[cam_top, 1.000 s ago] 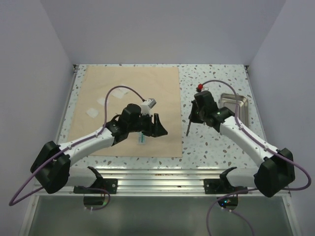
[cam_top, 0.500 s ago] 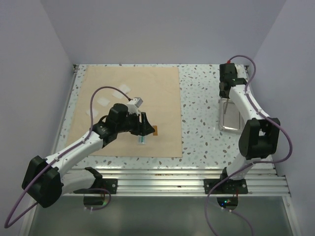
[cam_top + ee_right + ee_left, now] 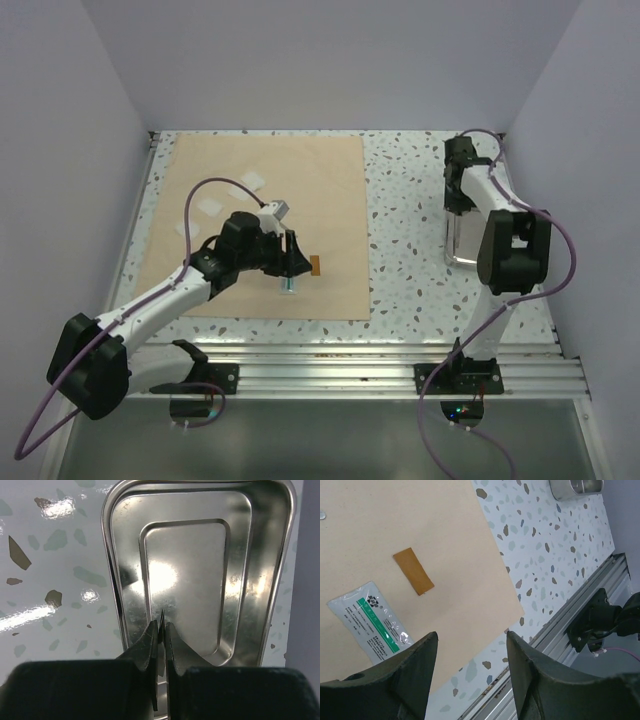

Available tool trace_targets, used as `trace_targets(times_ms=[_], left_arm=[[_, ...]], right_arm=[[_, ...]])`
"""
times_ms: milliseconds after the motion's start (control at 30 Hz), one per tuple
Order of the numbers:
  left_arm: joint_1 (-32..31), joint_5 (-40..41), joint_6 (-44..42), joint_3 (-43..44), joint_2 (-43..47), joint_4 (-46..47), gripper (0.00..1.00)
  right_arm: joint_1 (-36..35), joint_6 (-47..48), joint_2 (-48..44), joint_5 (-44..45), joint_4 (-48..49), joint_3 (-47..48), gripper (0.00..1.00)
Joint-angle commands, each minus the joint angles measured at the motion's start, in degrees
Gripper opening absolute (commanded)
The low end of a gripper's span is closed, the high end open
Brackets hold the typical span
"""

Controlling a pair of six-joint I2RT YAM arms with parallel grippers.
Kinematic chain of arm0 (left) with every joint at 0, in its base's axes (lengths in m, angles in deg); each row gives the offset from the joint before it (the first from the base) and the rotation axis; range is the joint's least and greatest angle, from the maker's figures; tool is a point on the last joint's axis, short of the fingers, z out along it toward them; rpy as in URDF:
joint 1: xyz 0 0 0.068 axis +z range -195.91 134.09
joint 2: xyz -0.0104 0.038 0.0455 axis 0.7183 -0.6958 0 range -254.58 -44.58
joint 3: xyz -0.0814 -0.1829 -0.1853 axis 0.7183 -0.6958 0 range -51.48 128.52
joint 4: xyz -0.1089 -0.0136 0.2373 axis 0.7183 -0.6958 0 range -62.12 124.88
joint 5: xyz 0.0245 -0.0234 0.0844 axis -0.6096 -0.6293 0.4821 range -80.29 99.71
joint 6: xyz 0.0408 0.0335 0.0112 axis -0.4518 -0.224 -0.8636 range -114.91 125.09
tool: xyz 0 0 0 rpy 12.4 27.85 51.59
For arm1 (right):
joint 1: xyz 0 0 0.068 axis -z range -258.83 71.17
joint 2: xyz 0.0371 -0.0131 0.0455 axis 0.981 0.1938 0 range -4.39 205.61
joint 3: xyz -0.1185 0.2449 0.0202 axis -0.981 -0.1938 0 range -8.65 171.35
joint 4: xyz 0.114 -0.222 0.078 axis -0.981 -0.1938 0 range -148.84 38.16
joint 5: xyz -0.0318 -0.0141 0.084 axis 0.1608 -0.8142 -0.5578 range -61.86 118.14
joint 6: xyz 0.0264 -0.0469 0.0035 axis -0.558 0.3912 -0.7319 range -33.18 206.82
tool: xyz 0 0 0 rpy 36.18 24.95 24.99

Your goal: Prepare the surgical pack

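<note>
We've the L tool [image 3: 470,647] released above the packet [image 3: 370,625] & brown strip [image 3: 413,571] on the tan sheet [image 3: 450,535], left side, prob. to pick one next, while the R tool [image 3: 161,630], clenched, hangs over the steel tray [image 3: 260,580] far right, maybe to load it.

One sheet [image 3: 330,170], one tray [image 3: 185,555], three gauzes [image 3: 210,207]

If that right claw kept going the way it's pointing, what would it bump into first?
The steel tray: the right gripper, fingers shut on a thin sliver, likely the scissors, points into its bare floor. Nothing else shows between, though depth is unclear.
</note>
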Motion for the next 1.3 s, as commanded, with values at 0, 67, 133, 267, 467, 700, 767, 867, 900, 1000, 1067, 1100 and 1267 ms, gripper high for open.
trace_targets(times_ms=[0,67,133,267,467,700,767,867,900,1000,1067,1100,1267], left_arm=[[0.9,-0.3,-2.0,0.2,0.5,0.4,0.61],[0.9,0.3,-2.0,0.5,0.7,0.0,0.61],[1.3,0.4,-2.1,0.7,1.1,-0.7,0.61],[1.4,1.4,-2.4,1.4,1.9,-2.0,0.61],[1.6,3.2,-2.2,1.3,3.6,-4.0,0.62],[1.6,5.9,-2.2,2.7,4.8,-6.6,0.63],[1.7,7.5,-2.5,4.0,4.8,-7.6,0.64],[2.2,11.5,-2.5,6.4,4.4,-10.1,0.67],[2.3,14.8,-2.2,7.1,4.1,-11.4,0.69],[3.0,22.5,-0.3,9.9,1.5,-14.7,0.77],[4.5,25.4,1.5,13.2,-1.2,-17.3,0.77],[5.2,27.4,2.2,14.2,-4.2,-19.4,0.75],[11.1,30.6,7.8,16.7,-13.0,-21.4,0.61]], right_arm=[[-0.1,0.8,2.4,-2.0,-2.5,2.0,0.0],[-0.1,0.5,3.1,-1.3,-3.1,2.0,0.0],[-0.1,0.4,4.0,-1.3,-3.2,1.8,0.0],[1.3,0.1,4.2,-3.4,-2.9,1.6,0.0],[1.4,-0.5,3.8,-3.1,-3.5,2.2,0.15],[1.4,-1.3,0.6,-3.0,-5.5,4.2,0.45],[1.3,-2.2,-0.5,-3.9,-6.5,5.0,0.47],[0.6,-3.8,-4.9,-4.9,-6.9,4.5,0.48],[-0.9,-5.2,-7.7,-5.8,-7.0,4.3,0.48],[-7.0,-7.3,-15.6,-14.8,-3.4,-2.5,0.48],[-13.4,-8.3,-18.8,-19.1,0.3,-6.3,0.48],[-15.4,-8.6,-20.3,-19.9,1.2,-9.6,0.48],[-24.0,-11.2,-25.2,-21.3,3.1,-15.6,0.47]])
